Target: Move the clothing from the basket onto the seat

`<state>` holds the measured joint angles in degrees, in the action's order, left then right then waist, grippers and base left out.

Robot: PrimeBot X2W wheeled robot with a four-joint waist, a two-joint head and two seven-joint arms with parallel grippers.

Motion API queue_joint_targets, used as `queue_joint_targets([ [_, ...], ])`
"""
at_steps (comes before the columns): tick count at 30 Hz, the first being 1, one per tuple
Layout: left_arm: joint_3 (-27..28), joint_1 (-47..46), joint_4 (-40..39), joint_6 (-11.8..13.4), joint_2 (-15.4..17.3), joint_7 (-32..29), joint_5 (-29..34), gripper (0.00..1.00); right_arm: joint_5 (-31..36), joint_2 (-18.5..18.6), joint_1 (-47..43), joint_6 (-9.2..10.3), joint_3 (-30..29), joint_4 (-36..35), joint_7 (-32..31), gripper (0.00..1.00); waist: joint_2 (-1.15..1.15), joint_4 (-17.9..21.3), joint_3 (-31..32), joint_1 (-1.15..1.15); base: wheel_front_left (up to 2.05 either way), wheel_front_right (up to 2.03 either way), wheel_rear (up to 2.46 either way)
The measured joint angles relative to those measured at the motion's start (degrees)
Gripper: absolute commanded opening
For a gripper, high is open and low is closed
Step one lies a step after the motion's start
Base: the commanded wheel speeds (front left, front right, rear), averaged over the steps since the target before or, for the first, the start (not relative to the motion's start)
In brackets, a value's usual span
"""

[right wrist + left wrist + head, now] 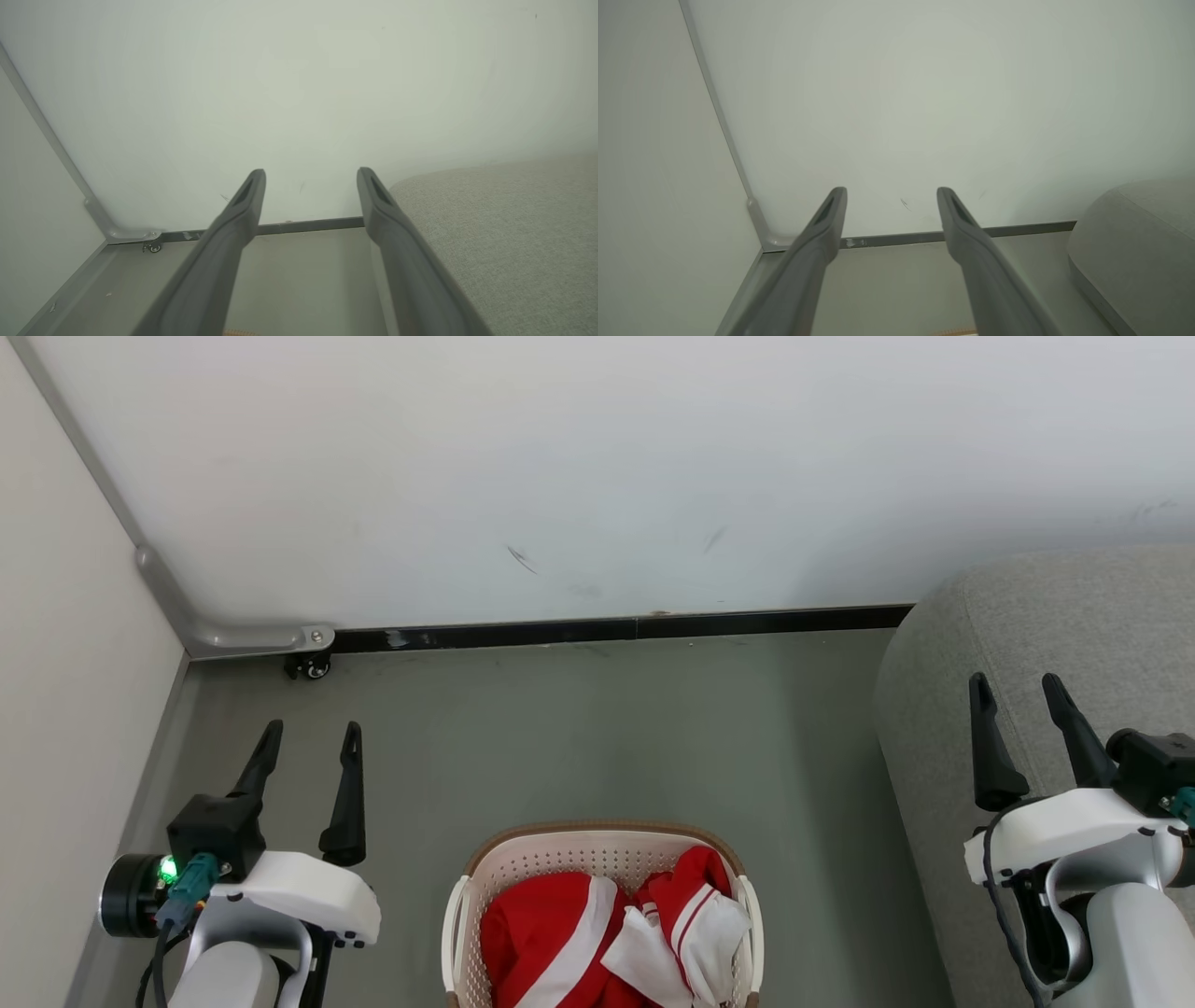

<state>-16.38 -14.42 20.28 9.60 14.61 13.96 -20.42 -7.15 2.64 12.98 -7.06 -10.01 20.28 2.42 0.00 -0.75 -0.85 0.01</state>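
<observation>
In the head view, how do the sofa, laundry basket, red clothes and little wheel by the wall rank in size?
1. Grey sofa, partly cropped
2. Laundry basket, also cropped
3. Red-and-white clothing inside it
4. Caster wheel, farther off, clearly smallest

1x basket [560,855], 1x seat [1036,616].

Bare floor [597,728] lies open between the near basket [597,825] and the far wall [597,476]. The sofa [1055,616] blocks the right, a side wall [65,691] the left. The basket's top stands open above the clothing [537,933]. A small castor [311,665] sits in the far left corner.
</observation>
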Motion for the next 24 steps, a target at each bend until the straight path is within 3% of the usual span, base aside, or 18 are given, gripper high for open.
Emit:
queue_joint_targets([
  [24,-2.5,-1.2,1.7,-0.6,-1.8,-1.3,0.0,1.00,0.4,0.0,0.3,0.00,0.6,-4.2,0.0,1.00,0.00,1.1,-3.6,0.00,0.00,0.00,0.00],
])
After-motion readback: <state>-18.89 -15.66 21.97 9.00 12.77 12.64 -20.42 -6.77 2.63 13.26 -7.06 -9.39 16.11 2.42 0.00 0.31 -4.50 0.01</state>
